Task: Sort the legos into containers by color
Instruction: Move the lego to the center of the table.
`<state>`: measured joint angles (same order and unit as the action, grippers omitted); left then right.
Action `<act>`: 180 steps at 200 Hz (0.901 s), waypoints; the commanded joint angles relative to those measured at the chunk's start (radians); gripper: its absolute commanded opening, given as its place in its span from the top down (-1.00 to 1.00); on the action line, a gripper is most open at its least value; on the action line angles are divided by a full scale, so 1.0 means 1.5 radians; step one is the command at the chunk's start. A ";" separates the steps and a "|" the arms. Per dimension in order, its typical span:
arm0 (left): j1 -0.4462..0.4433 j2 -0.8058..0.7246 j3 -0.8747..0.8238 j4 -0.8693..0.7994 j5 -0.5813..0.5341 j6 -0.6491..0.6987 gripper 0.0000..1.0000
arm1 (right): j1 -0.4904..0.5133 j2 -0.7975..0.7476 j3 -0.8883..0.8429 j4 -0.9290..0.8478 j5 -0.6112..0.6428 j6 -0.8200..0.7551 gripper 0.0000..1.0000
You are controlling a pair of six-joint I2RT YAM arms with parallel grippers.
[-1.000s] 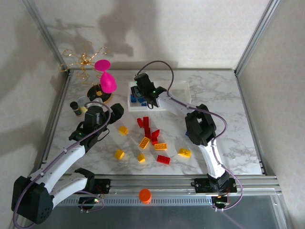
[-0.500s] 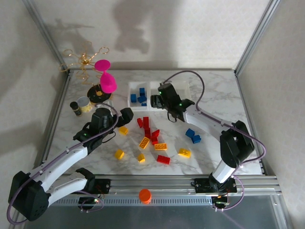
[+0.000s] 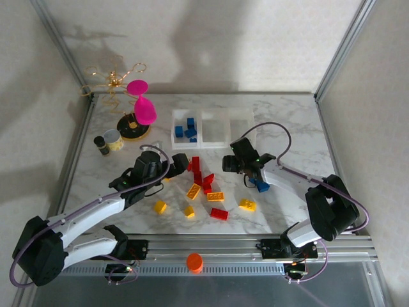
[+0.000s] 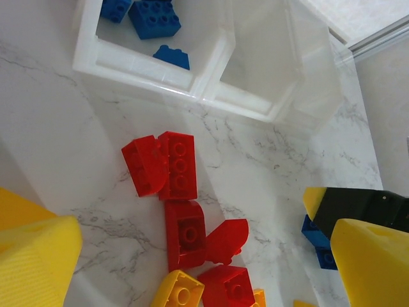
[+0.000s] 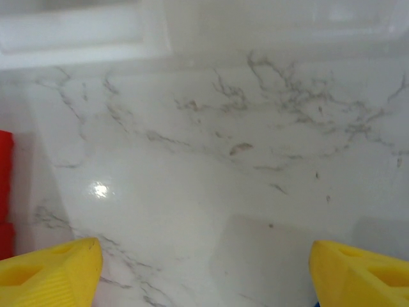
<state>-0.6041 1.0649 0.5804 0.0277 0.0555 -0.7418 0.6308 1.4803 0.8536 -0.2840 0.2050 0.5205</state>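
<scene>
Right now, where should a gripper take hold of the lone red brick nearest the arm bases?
Probably across its two long sides, from straight above: the red brick lies flat, clear of the yellow bricks beside it, so both long walls look free to pinch.

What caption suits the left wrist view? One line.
Red bricks wait in front of the joined bins; blue bricks already sit in one.

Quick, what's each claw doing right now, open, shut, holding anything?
Left claw: open, empty, near the red legos.
Right claw: open, empty.
</scene>
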 commanded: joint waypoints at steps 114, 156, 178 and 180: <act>-0.030 0.036 0.008 0.045 -0.019 -0.020 -0.99 | -0.088 0.026 -0.003 -0.106 -0.001 -0.025 -0.60; -0.030 0.040 0.009 0.036 -0.026 -0.016 -0.99 | -0.072 0.014 -0.017 -0.112 -0.041 -0.032 -0.47; -0.030 0.045 0.013 0.033 -0.030 -0.016 -0.99 | -0.049 0.025 -0.008 -0.129 -0.051 -0.038 -0.46; -0.031 0.045 0.013 0.033 -0.030 -0.017 -0.99 | -0.046 0.026 -0.006 -0.130 -0.049 -0.038 -0.46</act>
<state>-0.6403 1.1198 0.5800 0.0784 0.0368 -0.7635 0.5232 1.5127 0.8429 -0.4248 0.1581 0.4824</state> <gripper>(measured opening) 0.996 0.732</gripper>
